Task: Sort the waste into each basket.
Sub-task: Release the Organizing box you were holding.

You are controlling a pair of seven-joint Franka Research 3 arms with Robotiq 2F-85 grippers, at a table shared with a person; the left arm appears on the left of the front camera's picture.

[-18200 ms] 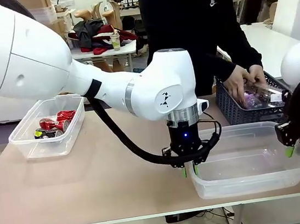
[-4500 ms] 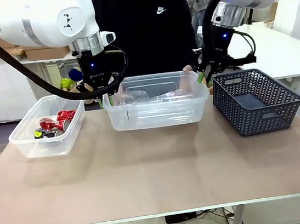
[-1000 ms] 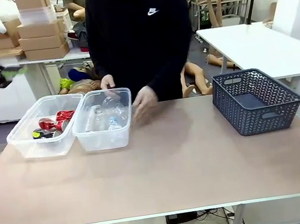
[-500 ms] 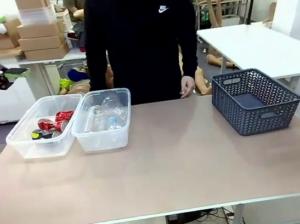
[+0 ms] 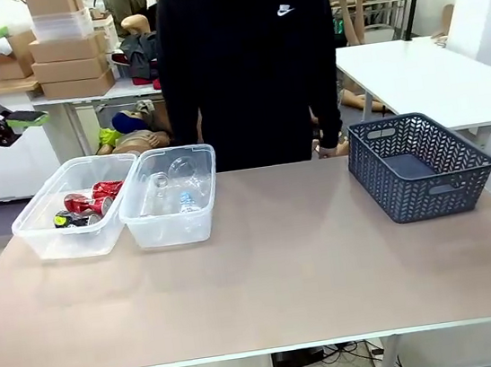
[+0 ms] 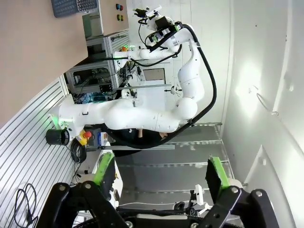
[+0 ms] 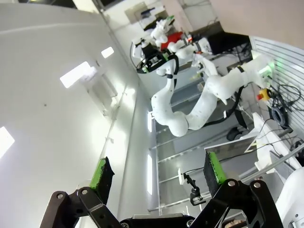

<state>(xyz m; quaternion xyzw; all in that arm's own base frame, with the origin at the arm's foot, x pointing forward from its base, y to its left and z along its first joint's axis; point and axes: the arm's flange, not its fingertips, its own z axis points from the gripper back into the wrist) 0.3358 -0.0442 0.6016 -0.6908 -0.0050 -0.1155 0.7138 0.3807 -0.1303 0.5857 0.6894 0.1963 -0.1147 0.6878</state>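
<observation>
While both arms are raised off the surface (image 5: 267, 280), the sorting looks finished.

Front view: crushed red cans (image 5: 90, 204) lie in the left tub (image 5: 36, 243), clear bottles (image 5: 174, 188) in the right tub (image 5: 197, 228) touching it, kinds kept apart; the dark lattice basket (image 5: 420, 165) stands well apart. Left wrist view: left gripper (image 6: 158, 174) has its fingers spread, holding nothing, aimed away from the waste. Right wrist view: right gripper (image 7: 157, 173) likewise released, far from the tubs.
</observation>
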